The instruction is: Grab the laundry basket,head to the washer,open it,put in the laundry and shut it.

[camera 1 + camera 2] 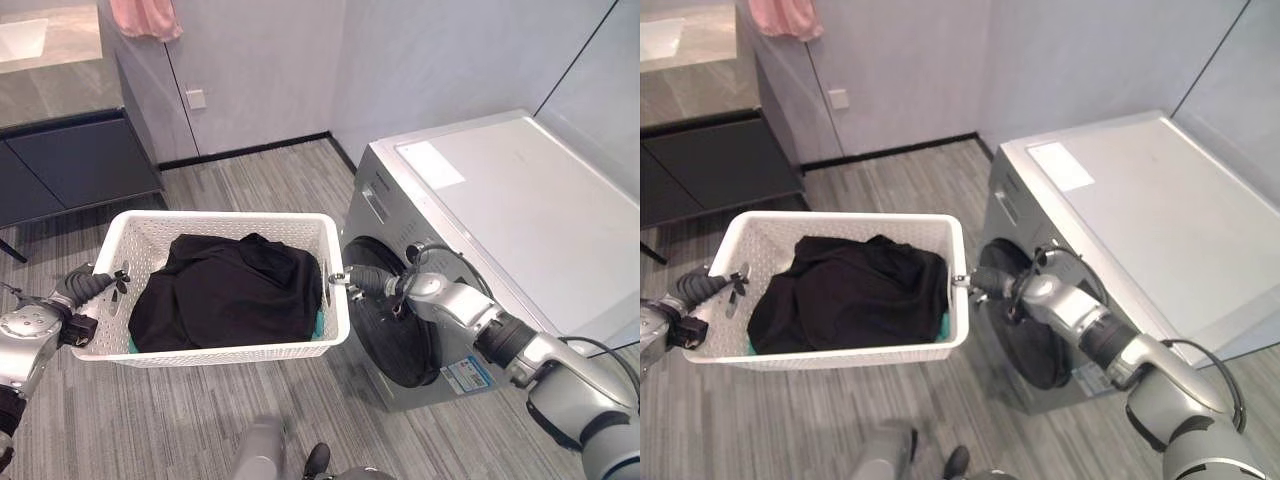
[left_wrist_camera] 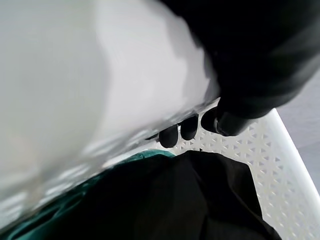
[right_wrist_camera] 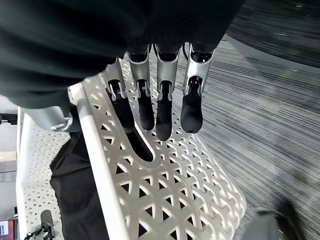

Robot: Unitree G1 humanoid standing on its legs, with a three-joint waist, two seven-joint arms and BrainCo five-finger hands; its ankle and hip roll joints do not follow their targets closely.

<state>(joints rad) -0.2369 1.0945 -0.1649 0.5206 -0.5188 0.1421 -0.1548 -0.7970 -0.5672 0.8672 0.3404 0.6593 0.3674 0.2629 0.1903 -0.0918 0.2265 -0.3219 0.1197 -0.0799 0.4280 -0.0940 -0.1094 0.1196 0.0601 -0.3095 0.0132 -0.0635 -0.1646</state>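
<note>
A: Start at the right hand. We see its fingers lying straight down the outside of the basket's end wall, right by the handle slot. Thumb's half hidden on the inside, so we'd call it pinching the wall, not hooked.

B: Left hand? We see it at the opposite end, dark fingertips curled through the handle slot from outside. So that one's gripping the basket too.

A: Agreed. Basket's up off the floor, carried between both hands, black laundry heaped inside with a bit of green cloth under it. Washer sits just beside the right end, door closed.

B: Risks, we think: the right side is only pinched, so that end could slide off the straight fingers and tip. Also that arm is squeezed between basket and washer front, so it may knock the door.

A: And both hands are busy, so we reckon the basket has to go down before the door gets opened.

B: Hard to make out: right thumb, the left palm behind the basket wall, the door handle behind the arm.
</note>
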